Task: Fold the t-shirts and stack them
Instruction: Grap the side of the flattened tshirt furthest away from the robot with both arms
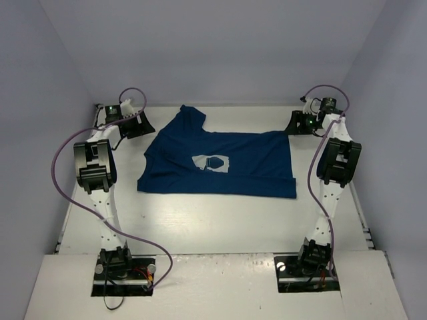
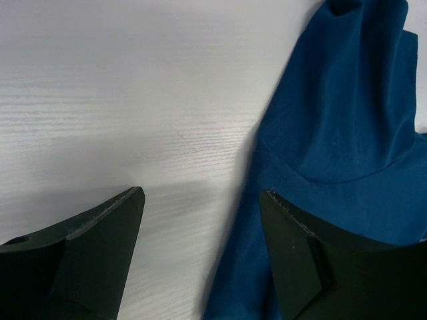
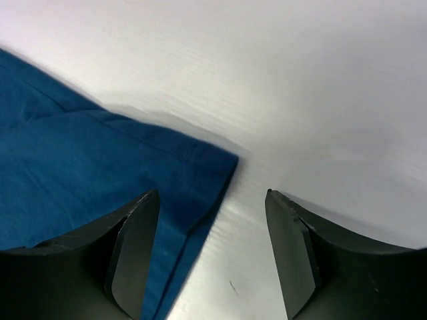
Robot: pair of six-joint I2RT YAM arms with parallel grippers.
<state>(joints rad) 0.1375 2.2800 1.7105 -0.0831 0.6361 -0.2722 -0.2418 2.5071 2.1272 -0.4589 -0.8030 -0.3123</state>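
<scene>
shirt location: t-shirt (image 1: 253,163) lies on the table (image 1: 200,220), mid-table toward 12 o'clock. Print (image 1: 212,162) faces up, hem end at 3 o'clock, neck end at 9 o'clock. Only one shirt shows.
sleeve: one sleeve (image 1: 190,117) pokes out toward 12 o'clock, rumpled, with a soft ridge in the left wrist view.
left claw: left gripper (image 1: 133,123) sits at 10 o'clock of the shirt. Jaws are well apart with nothing in them. Bare table shows between the fingers, and the cloth edge lies just inside the finger nearer the shirt.
right claw: right gripper (image 1: 298,123) sits at 2 o'clock of the shirt. Jaws are spread and hold nothing. The hem corner (image 3: 213,160) lies just past the fingertips, over the gap between the two.
risk 1: probably a miss or a single-layer pinch, since both claws straddle just the edge of the cloth, so closing here could catch only a little of it.
risk 2: uneven lift looks likely, as the left side is bunched and the right side flat, which would give a skewed fold.
risk 3: a fingertip could drag the cloth and wrinkle the flat body, because thin fabric slides easily on a smooth top.
risk 4: the loose sleeve may flop outside the fold.
material: soft navy knit, matte and limp, with a stitched double hem at the corner.
print: pale square patch with a dark figure inside; detail too small to tell.
table: white with faint wood-grain streaks, hard and slick-looking.
fingers: black, rigid, wedge-shaped.
</scene>
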